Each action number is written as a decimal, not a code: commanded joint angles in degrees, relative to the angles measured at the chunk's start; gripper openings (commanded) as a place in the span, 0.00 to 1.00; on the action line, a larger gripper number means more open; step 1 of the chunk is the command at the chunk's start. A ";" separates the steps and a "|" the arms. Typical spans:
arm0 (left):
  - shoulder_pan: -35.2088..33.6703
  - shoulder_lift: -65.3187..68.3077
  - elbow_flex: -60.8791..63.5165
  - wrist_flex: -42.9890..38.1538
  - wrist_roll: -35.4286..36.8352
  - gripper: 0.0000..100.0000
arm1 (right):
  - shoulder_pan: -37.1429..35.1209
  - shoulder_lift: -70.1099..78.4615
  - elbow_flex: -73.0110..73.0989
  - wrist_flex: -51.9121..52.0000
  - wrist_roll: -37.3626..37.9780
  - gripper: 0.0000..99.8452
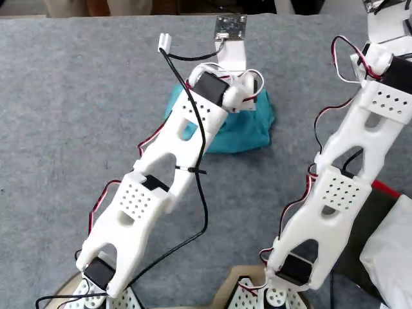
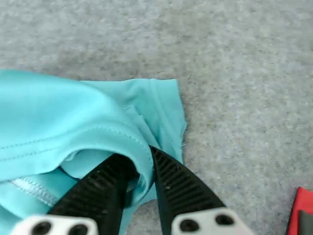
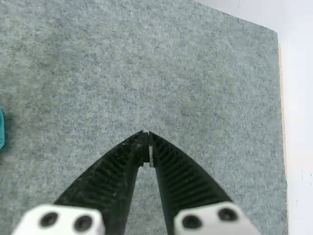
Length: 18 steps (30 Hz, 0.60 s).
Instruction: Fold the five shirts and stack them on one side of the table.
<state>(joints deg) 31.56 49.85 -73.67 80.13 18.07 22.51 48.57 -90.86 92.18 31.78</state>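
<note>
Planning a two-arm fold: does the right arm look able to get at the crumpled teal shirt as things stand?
Probably yes: bare grey felt lies between the right gripper and the teal shirt, whose fold the left gripper holds.

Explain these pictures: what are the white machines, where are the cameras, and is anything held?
The left arm and the right arm are white robot arms side by side at a grey felt table. One picture looks down from a fixed camera; the other two come from each wrist, looking along its black jaws. A bunched teal shirt lies on the felt, and the left arm's jaws are shut on a fold of it. The right arm's jaws are shut, empty, over bare felt.
</note>
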 commanded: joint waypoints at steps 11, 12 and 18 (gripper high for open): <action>1.58 -1.10 -0.18 -4.75 7.21 0.15 | 0.92 -0.40 -2.51 -1.05 0.70 0.01; 1.58 -0.84 -0.35 -4.75 8.26 0.18 | 0.92 -0.40 -2.51 -1.05 0.70 0.01; 1.05 -1.01 -1.76 -4.48 9.49 0.23 | 0.92 -0.40 -2.51 -1.05 0.70 0.01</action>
<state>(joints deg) 32.70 49.85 -73.49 76.26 27.12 22.51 48.57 -90.86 92.18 31.78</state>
